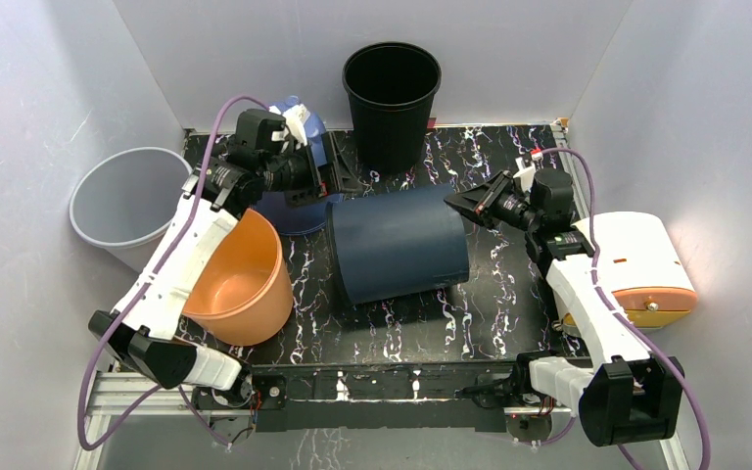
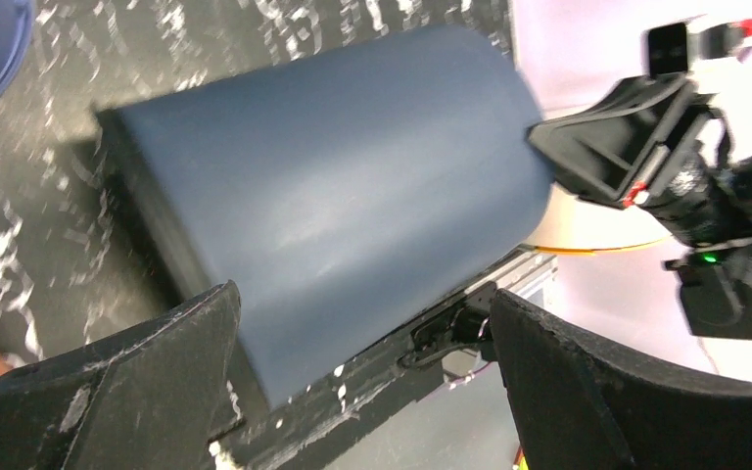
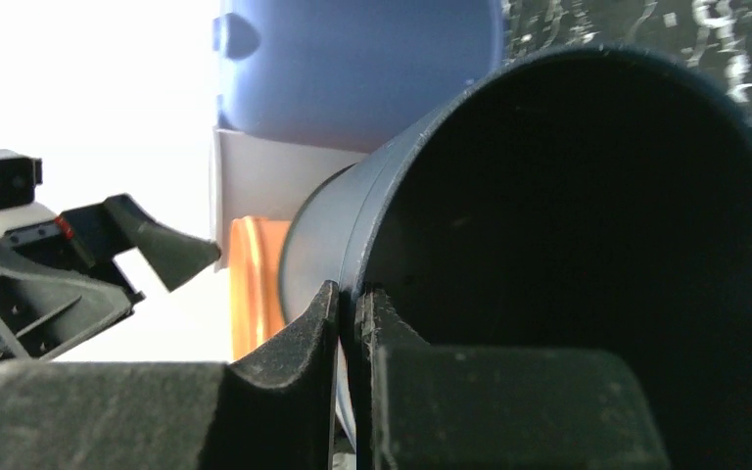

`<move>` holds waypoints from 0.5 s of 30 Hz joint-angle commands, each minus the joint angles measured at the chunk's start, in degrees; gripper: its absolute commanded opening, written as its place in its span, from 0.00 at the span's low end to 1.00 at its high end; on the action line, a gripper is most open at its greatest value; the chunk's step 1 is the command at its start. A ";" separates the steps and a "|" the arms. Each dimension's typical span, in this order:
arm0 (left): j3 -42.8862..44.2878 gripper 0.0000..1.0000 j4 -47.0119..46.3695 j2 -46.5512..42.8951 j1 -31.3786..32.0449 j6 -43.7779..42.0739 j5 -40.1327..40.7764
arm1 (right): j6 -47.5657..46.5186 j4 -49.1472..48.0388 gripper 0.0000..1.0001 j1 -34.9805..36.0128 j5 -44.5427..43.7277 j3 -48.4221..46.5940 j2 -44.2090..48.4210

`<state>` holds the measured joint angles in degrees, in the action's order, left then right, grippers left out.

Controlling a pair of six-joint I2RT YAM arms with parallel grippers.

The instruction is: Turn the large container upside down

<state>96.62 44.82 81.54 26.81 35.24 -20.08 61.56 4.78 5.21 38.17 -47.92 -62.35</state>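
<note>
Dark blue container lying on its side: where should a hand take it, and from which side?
The rim of its open mouth, approached from the right: the dark blue container lies with its mouth toward the right hand, and its body looks too wide to span. One finger inside, one outside.

The large container (image 1: 397, 250) lies on its side on the table (image 1: 494, 318), between the grippers. The right gripper (image 1: 458, 206) straddles its rim, one finger inside, one outside. The left gripper (image 1: 333, 174) hangs by the closed end, with a second bin (image 1: 294, 211) just to its left. A third bin (image 1: 240, 279) sits nearer the arm bases. Behind both grippers stands a fourth bin (image 1: 392, 88).
</note>
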 commanded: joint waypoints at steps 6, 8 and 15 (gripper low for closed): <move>-13.90 0.96 -1.12 -10.58 -0.07 6.34 3.83 | -21.85 21.34 0.02 0.02 -14.41 -5.98 0.39; -17.39 0.95 -4.10 -10.79 -0.09 6.63 0.18 | -22.32 21.60 0.04 0.01 -14.43 -5.56 0.41; -23.64 0.94 -9.03 -10.45 -0.11 3.53 -8.39 | -24.50 23.35 0.21 0.05 -15.93 -4.73 -0.07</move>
<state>74.19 39.44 71.53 26.74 40.80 -21.93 47.11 21.74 4.78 26.28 -52.29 -61.95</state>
